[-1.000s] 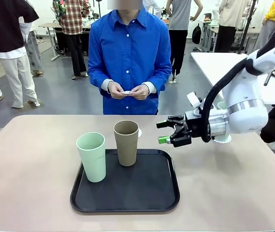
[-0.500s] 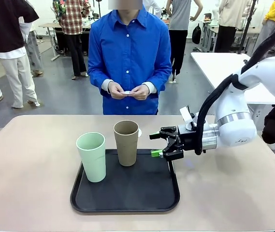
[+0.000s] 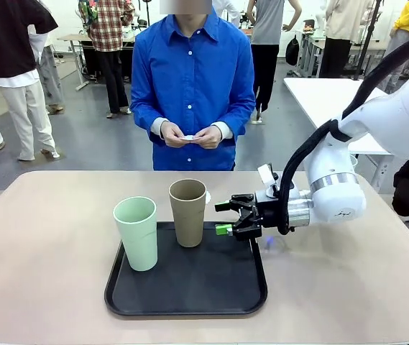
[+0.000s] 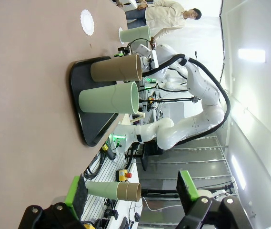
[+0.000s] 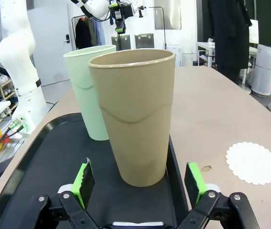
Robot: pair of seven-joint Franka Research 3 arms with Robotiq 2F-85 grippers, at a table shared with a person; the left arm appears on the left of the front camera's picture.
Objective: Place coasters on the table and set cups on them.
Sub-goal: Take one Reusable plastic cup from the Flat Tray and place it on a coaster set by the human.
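Plainly, R wrist cam: R gripper (image 5: 138,182) apart, facing brown cup (image 5: 135,114); doily (image 5: 252,162) beside tray (image 5: 45,157).

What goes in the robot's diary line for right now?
right hand: open, aimed at tall olive-brown matte cup | cup: upright on black rounded tray, ungripped | white lacy paper coaster: on beige table, bare

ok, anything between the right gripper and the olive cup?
Nothing. Right wrist view shows only bare black tray between right gripper and olive cup.
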